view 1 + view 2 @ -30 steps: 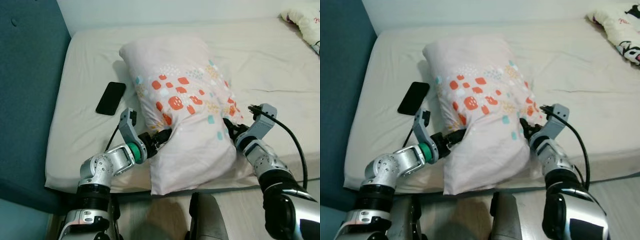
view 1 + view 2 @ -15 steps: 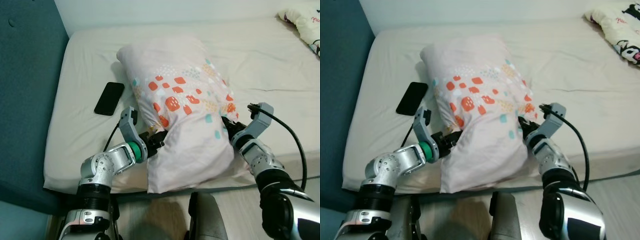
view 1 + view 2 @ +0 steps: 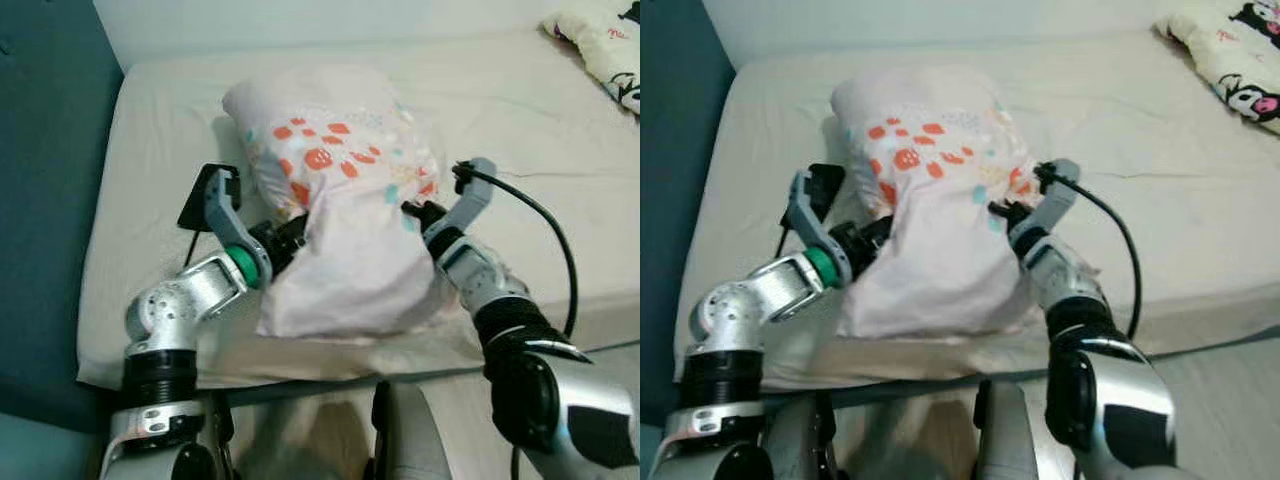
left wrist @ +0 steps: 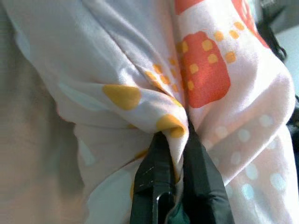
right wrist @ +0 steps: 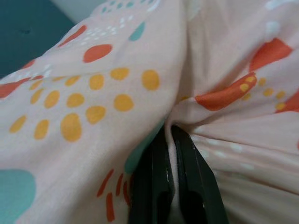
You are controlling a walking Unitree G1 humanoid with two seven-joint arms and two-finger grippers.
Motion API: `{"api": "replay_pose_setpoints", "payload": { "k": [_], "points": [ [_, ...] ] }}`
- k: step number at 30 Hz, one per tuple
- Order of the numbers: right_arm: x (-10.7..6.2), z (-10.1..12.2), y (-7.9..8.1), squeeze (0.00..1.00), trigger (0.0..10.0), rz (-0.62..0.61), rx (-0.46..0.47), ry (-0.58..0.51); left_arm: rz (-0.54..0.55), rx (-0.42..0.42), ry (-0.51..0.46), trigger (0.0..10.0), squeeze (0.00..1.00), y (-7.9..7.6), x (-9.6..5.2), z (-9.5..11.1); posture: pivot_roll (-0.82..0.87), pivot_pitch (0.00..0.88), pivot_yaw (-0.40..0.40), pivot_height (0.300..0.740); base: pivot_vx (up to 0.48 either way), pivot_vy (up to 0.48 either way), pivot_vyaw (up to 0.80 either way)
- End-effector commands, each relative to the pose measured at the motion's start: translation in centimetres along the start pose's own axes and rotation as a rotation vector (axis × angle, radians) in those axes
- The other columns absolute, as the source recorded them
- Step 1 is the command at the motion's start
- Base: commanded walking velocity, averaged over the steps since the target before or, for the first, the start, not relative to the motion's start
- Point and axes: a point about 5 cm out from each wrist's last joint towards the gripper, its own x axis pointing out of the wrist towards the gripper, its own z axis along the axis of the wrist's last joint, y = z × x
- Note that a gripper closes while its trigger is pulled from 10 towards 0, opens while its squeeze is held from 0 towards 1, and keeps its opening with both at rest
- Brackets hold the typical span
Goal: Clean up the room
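A wide mattress in a cream fitted sheet (image 3: pixel 520 120) runs across the head views; its near edge lies just in front of the robot's body, its left edge meets a dark teal upholstered headboard (image 3: pixel 45 200), and a pale wall closes off the far side. To the right of the arms the sheet lies bare and broad as far as a white plush blanket with black cartoon faces (image 3: pixel 1230 70) bunched at the far right corner. On the left there is only a narrow strip of sheet between the headboard and the load, and a flat black phone (image 3: pixel 196 205) lies there, mostly hidden behind the left wrist. The pale pink pillow printed with orange, yellow and teal shapes (image 3: pixel 340 220) sits left of the mattress's middle, near the front edge, its near end drooping toward that edge. The left gripper (image 4: pixel 174 154) is clamped tight on a gathered fold of the pillowcase at the pillow's left side, the two black fingers (image 4: pixel 154 177) pressed together with only cloth between them. The right gripper (image 5: pixel 172 140) pinches a thin pleat of the same case on the pillow's right side, its fingers nearly touching around the fabric. A black cable (image 3: pixel 545 225) loops from the right wrist over the sheet.
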Motion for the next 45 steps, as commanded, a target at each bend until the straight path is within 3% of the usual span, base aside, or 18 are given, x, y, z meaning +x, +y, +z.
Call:
{"api": "replay_pose_setpoints", "payload": {
  "k": [1, 7, 10, 15, 20, 24, 25, 29, 30, 31, 32, 33, 34, 35, 36, 40, 44, 45],
  "points": [
    [2.1, -0.1, 3.7, 0.00, 0.0, 0.150, -0.038, 0.039, -0.071, 0.059, -0.095, 0.0, 0.00, -2.0, -0.2, 2.4, 0.07, 0.076, 0.057, 0.556, 0.000, 0.000, 0.00],
    [3.4, 1.5, 6.8, 0.00, 0.0, 0.263, -0.113, -0.006, -0.082, 0.169, -0.292, 0.0, 0.00, -3.0, -2.1, 6.6, 0.08, 0.076, 0.044, 0.556, 0.000, 0.000, 0.00],
    [4.4, 3.4, 9.6, 0.00, 0.0, 0.342, -0.198, -0.085, -0.143, 0.274, -0.503, 0.0, 0.00, -5.1, -4.4, 10.8, 0.09, 0.071, 0.037, 0.556, 0.000, 0.000, 0.00],
    [5.1, 5.9, 12.3, 0.00, 0.0, 0.376, -0.325, -0.177, -0.230, 0.411, -0.678, 0.0, 0.00, -7.3, -7.1, 13.3, 0.09, 0.071, 0.038, 0.556, 0.000, 0.000, 0.00],
    [5.5, 6.9, 14.4, 0.00, 0.0, 0.406, -0.430, -0.208, -0.195, 0.481, -0.755, 0.0, 0.00, -7.5, -8.2, 14.2, 0.10, 0.072, 0.033, 0.556, 0.000, 0.000, 0.00],
    [5.9, 6.8, 16.3, 0.00, 0.0, 0.465, -0.488, -0.183, -0.053, 0.573, -0.787, 0.0, 0.00, -5.8, -9.0, 14.2, 0.11, 0.072, 0.016, 0.556, 0.000, 0.000, 0.00],
    [6.0, 5.8, 16.5, 0.00, 0.0, 0.480, -0.508, -0.135, 0.034, 0.606, -0.767, 0.0, 0.00, -4.3, -9.0, 13.4, 0.13, 0.073, 0.009, 0.556, 0.000, 0.000, 0.00],
    [6.0, 2.1, 15.1, 0.00, 0.0, 0.450, -0.492, -0.002, 0.278, 0.704, -0.649, 0.0, 0.00, 0.0, -7.9, 10.6, 0.15, 0.076, -0.007, 0.556, 0.000, 0.000, 0.00],
    [6.0, 2.1, 15.1, 0.00, 0.0, 0.450, -0.492, -0.002, 0.278, 0.704, -0.649, 0.0, 0.00, 0.0, -7.9, 10.6, 0.15, 0.076, -0.007, 0.556, 0.000, 0.000, 0.00],
    [5.8, 0.3, 13.9, 0.00, 0.0, 0.397, -0.483, 0.045, 0.399, 0.786, -0.541, 0.0, 0.00, 2.0, -6.9, 9.2, 0.16, 0.078, -0.010, 0.556, 0.000, 0.000, 0.00],
    [5.8, 0.3, 13.9, 0.00, 0.0, 0.397, -0.483, 0.045, 0.399, 0.786, -0.541, 0.0, 0.00, 2.0, -6.9, 9.2, 0.16, 0.078, -0.010, 0.556, 0.000, 0.000, 0.00],
    [5.5, -1.2, 12.9, 0.00, 10.0, 0.359, -0.451, 0.081, 0.469, 0.898, -0.444, 0.0, 0.00, 3.3, -6.1, 7.9, 0.15, 0.077, -0.007, 0.556, 0.000, 0.000, 0.00],
    [5.2, -2.3, 12.0, 0.00, 10.0, 0.330, -0.426, 0.102, 0.529, 0.991, -0.356, 0.0, 0.00, 4.4, -5.6, 6.9, 0.13, 0.082, 0.005, 0.556, 0.000, 0.000, 0.00],
    [5.2, -2.3, 12.0, 0.00, 10.0, 0.330, -0.426, 0.102, 0.529, 0.991, -0.356, 0.0, 0.00, 4.4, -5.6, 6.9, 0.13, 0.082, 0.005, 0.556, 0.000, 0.000, 0.00],
    [4.7, -3.1, 10.9, 0.00, 10.0, 0.305, -0.382, 0.102, 0.642, 1.165, -0.303, 0.0, 0.00, 5.5, -5.5, 6.6, 0.11, 0.085, 0.016, 0.556, 0.000, 0.000, 0.00],
    [4.2, -2.9, 9.3, 0.00, 10.0, 0.271, -0.335, 0.060, 0.865, 1.313, -0.298, 0.0, 0.00, 6.8, -6.4, 7.6, 0.11, 0.087, 0.019, 0.556, 0.000, 0.000, 0.00],
    [3.9, -2.4, 8.7, 0.00, 10.0, 0.258, -0.319, 0.033, 0.916, 1.366, -0.318, 0.0, 0.00, 6.9, -6.9, 8.0, 0.10, 0.090, 0.022, 0.556, 0.000, 0.000, 0.00],
    [3.3, -1.6, 7.3, 0.00, 10.0, 0.234, -0.312, -0.025, 1.000, 1.419, -0.366, 0.0, 0.00, 7.0, -7.7, 8.7, 0.09, 0.097, 0.031, 0.556, 0.000, 0.000, 0.00]
  ]
}}
